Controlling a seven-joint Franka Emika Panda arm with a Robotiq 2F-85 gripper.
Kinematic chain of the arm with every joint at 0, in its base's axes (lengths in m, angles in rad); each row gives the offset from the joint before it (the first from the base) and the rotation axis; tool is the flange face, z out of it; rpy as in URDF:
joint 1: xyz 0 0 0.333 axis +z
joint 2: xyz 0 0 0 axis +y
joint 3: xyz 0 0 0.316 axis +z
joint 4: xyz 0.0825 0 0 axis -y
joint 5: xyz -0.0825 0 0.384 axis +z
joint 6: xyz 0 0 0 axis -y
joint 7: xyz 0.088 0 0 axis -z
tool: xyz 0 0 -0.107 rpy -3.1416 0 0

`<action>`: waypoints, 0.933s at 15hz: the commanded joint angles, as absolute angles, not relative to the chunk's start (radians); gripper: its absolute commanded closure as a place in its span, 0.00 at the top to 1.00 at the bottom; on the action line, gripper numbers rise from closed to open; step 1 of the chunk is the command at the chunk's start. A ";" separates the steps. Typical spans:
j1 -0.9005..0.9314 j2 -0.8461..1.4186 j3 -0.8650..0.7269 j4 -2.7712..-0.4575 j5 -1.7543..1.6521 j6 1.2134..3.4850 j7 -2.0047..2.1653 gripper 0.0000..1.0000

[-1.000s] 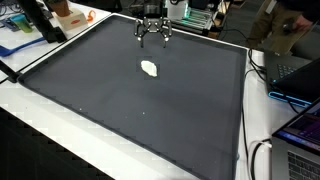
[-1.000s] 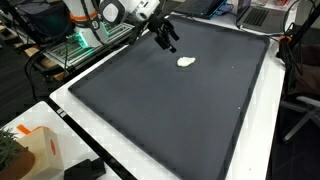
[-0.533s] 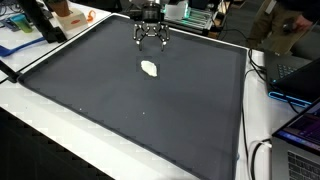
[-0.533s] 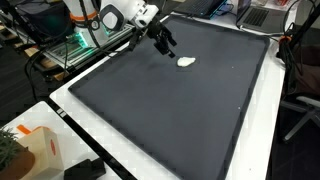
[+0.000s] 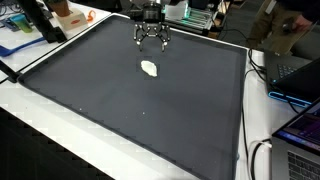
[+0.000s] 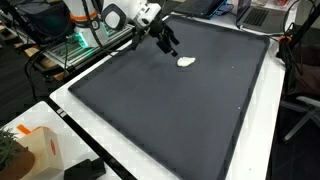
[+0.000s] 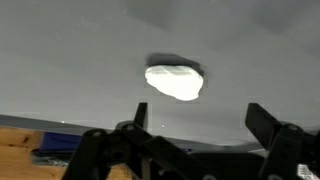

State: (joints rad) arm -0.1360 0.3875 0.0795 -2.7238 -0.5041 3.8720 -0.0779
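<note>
The arm (image 6: 118, 16) is reaching across the far side of the scene, its hand (image 5: 151, 40) pointing downward with fingers standing wide apart, holding nothing.

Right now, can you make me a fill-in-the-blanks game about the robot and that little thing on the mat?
The small lump on the dark mat is ___ in colour.
The robot's fingers are ___, not shut.
The fingers hold ___; the lump lies apart from them on the mat.
Missing words: white; open; nothing.
</note>
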 commanded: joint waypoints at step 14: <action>0.050 0.193 0.130 -2.726 -0.170 3.600 0.005 1.00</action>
State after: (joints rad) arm 0.0471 0.1958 0.1320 -2.7258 -0.1707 3.6028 0.0033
